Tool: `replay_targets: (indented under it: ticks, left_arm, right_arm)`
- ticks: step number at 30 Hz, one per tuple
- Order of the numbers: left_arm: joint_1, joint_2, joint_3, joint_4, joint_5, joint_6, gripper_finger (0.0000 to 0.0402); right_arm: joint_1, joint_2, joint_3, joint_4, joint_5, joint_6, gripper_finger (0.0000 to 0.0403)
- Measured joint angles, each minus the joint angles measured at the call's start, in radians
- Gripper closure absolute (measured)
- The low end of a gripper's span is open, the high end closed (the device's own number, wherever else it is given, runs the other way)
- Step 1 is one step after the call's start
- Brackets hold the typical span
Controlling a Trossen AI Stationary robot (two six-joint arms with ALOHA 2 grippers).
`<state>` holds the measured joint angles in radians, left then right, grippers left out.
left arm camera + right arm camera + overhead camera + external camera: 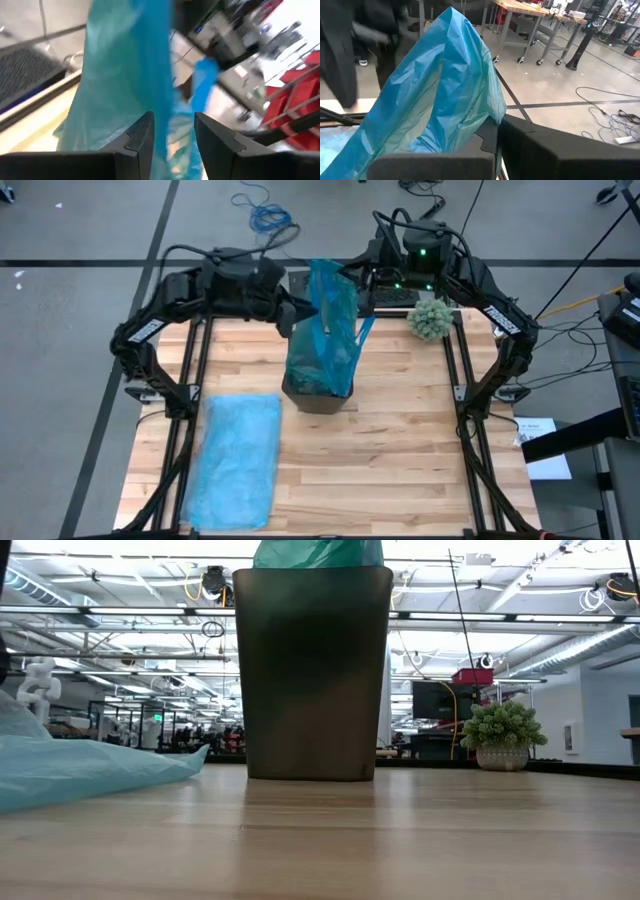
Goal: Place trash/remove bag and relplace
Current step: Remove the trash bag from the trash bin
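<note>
A blue plastic bag (325, 330) rises out of a dark bin (318, 398) near the table's middle, with its lower part still inside. The low view shows the bin (312, 670) with the bag's film (318, 552) above the rim. My right gripper (352, 280) is at the bag's top, shut on it. My left gripper (300, 315) reaches in from the left at mid height. It is open, and film (130, 75) runs through the gap between its fingers (174, 135). No trash shows. My right gripper (497, 137) pinches the bag's upper edge (492, 117) between its two fingers, coming from the far right side. The bag stands tall and drawn up, with its bottom in the bin. My left gripper: I cannot tell whether its fingers (142, 135) touch the film between them.
A second blue bag (238, 460) lies flat on the table's near left and also shows in the low view (70, 765). A grey-green potted plant sits at the far right, also seen in the low view (503, 730). Bare wood lies near and right of the bin.
</note>
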<state>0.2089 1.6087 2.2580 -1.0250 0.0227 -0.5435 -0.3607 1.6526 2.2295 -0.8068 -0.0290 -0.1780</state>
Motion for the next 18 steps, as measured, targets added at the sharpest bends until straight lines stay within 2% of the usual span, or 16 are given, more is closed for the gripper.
replay_targets:
  ticks: [3,5,9,10,18]
  left_arm:
    - [0.000,0.030,-0.003,-0.024,-0.009,-0.012,0.0270]
    - [0.001,0.035,-0.004,-0.023,-0.013,-0.035,0.0290]
    - [0.000,0.024,0.000,-0.014,-0.003,-0.054,0.0378]
    - [0.000,0.019,0.001,-0.016,0.003,-0.062,0.0389]
    - [0.000,-0.029,0.080,-0.016,0.000,-0.081,0.0400]
  right_arm:
    - [0.000,0.000,0.000,0.001,0.000,0.000,0.0403]
    - [0.000,0.000,0.000,0.000,0.000,0.000,0.0403]
    - [0.000,0.000,0.000,-0.008,0.000,0.000,0.0403]
    - [0.000,0.000,0.000,-0.010,0.000,0.000,0.0403]
    - [0.000,0.000,0.000,-0.017,-0.002,-0.007,0.0403]
